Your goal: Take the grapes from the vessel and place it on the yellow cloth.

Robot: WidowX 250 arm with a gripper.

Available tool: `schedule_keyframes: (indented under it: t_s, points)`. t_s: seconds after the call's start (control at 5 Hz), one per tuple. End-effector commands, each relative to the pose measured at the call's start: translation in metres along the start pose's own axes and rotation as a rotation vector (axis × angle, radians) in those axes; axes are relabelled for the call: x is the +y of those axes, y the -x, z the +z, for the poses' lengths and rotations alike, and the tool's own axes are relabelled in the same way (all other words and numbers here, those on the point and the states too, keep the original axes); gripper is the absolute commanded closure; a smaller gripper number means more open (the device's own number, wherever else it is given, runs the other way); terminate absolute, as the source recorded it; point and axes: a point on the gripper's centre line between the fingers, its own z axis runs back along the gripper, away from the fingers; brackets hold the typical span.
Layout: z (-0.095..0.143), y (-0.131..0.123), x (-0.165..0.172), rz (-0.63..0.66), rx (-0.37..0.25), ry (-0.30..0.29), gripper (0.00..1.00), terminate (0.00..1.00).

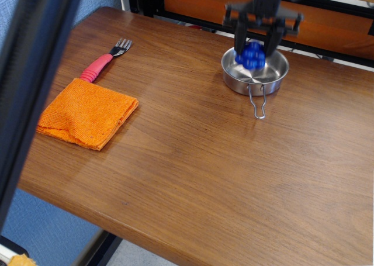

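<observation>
The grapes (252,54), a glossy deep-blue cluster, are held between my gripper's fingers, lifted just above the steel bowl (255,77). My gripper (255,51) is shut on them at the back right of the table. The bowl's inside looks empty and its wire loop handle (258,103) lies toward the front. The orange-yellow cloth (87,113) lies folded at the left side of the table, far from the gripper.
A fork with a red handle (104,62) lies just behind the cloth. A dark blurred bar (23,85) crosses the left of the view. A dark frame with orange panels (193,6) stands behind the table's back edge.
</observation>
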Motion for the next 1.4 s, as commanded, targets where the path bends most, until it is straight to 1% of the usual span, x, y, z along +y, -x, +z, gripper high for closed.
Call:
schedule_keyframes:
  t_s: [0.0,0.2,0.4,0.6,0.8,1.0,1.2]
  points:
    - [0.064,-0.009,0.033,0.085,-0.079,-0.05,1.0,0.0]
    - [0.059,0.007,0.066,0.15,0.024,-0.143,1.0,0.0]
    - [0.061,0.028,0.098,0.241,0.068,-0.166,1.0,0.0]
    - [0.062,0.061,0.138,0.344,0.146,-0.208,1.0,0.0]
    - [0.055,0.085,0.159,0.409,0.182,-0.237,1.0,0.0]
    - [0.031,0.096,0.181,0.488,0.206,-0.247,1.0,0.0]
    - [0.015,0.107,0.203,0.537,0.222,-0.259,1.0,0.0]
